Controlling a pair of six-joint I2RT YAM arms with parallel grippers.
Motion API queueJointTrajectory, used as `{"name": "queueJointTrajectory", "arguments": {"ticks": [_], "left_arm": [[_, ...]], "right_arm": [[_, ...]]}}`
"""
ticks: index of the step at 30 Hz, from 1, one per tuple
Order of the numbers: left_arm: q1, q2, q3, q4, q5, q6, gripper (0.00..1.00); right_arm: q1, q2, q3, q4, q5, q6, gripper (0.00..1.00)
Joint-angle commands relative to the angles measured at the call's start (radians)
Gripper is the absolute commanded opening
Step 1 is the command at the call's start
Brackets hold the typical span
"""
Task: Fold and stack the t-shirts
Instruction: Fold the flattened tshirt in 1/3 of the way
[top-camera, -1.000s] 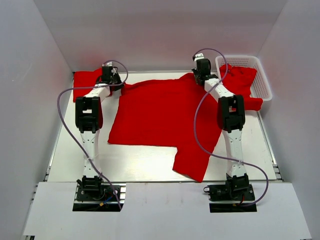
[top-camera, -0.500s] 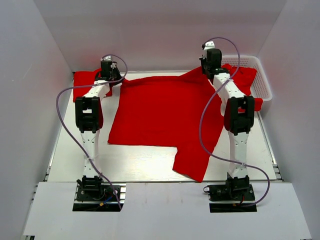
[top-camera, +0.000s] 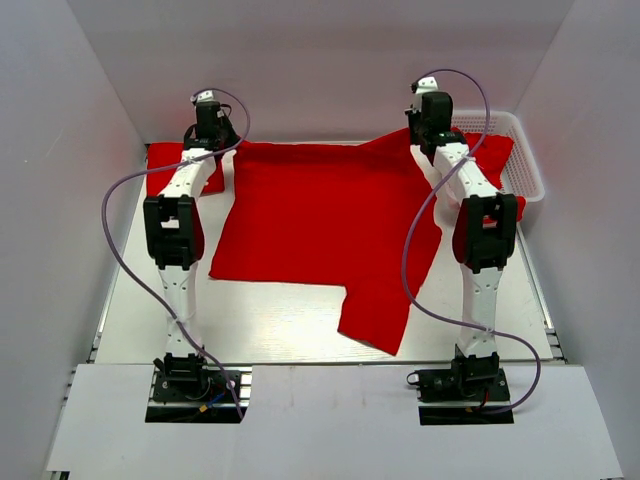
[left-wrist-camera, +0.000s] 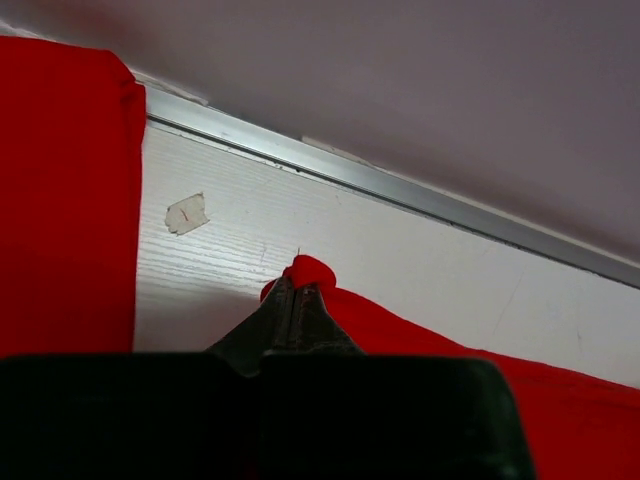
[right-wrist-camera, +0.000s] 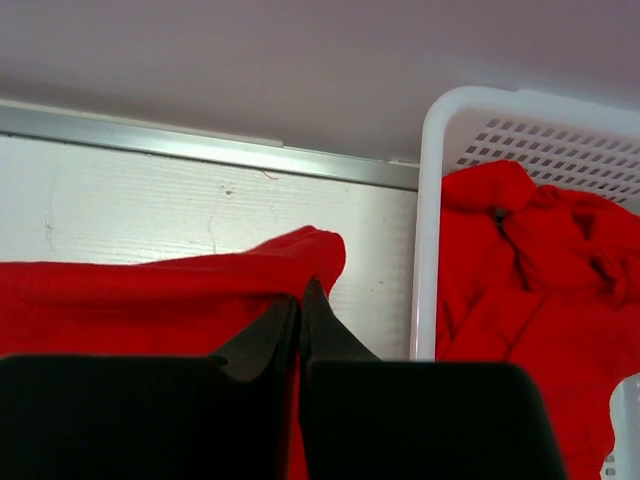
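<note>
A large red t-shirt (top-camera: 320, 220) lies spread over the table, one sleeve reaching toward the front edge. My left gripper (top-camera: 218, 143) is shut on its far left corner, close to the back wall. In the left wrist view the gripper (left-wrist-camera: 297, 290) pinches a small bunch of that cloth (left-wrist-camera: 420, 335). My right gripper (top-camera: 422, 140) is shut on the shirt's far right corner. The right wrist view shows the gripper (right-wrist-camera: 300, 295) with the red cloth (right-wrist-camera: 150, 285) draped over its tips. A folded t-shirt (top-camera: 165, 165) lies at the back left.
A white lattice basket (top-camera: 532, 165) stands at the back right, holding crumpled red t-shirts (top-camera: 490, 150); one hangs over its near side. Its rim (right-wrist-camera: 430, 200) is just right of my right gripper. The folded shirt (left-wrist-camera: 60, 200) lies left of my left gripper. A metal rail (left-wrist-camera: 400, 190) lines the back edge.
Both arms have reached farther toward the back wall and lifted the shirt's far corners. The shirt has slid back and been pulled straighter along its far edge.
</note>
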Motion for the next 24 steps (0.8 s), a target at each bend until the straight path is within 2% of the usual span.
{"name": "queueJointTrajectory", "arguments": {"ticks": [1,3,4,8,14,17,24], "left_arm": [[-0.010,-0.103,-0.029,0.004,-0.089,-0.001,0.00],[-0.010,-0.022,0.017,-0.006,-0.089,-0.001,0.00],[-0.010,0.016,0.105,-0.020,-0.089,-0.001,0.00],[-0.010,0.136,0.228,0.018,0.041,-0.016,0.00],[-0.010,0.057,0.074,0.058,0.027,-0.025,0.00],[-0.010,0.009,0.013,0.017,-0.007,-0.004,0.00],[-0.010,-0.098,-0.171,-0.013,0.014,-0.004,0.00]], "right_arm": [[-0.015,-0.026,0.009,0.014,-0.038,0.008,0.00],[-0.014,-0.010,0.018,0.011,-0.047,0.011,0.00],[-0.017,-0.007,0.030,0.011,-0.056,0.010,0.00],[-0.018,0.010,0.055,-0.015,-0.081,0.001,0.00],[-0.007,-0.031,0.018,-0.122,-0.167,0.014,0.00],[-0.012,-0.110,-0.081,-0.136,-0.237,0.053,0.00],[-0.009,-0.303,-0.390,-0.171,-0.260,0.106,0.00]]}}
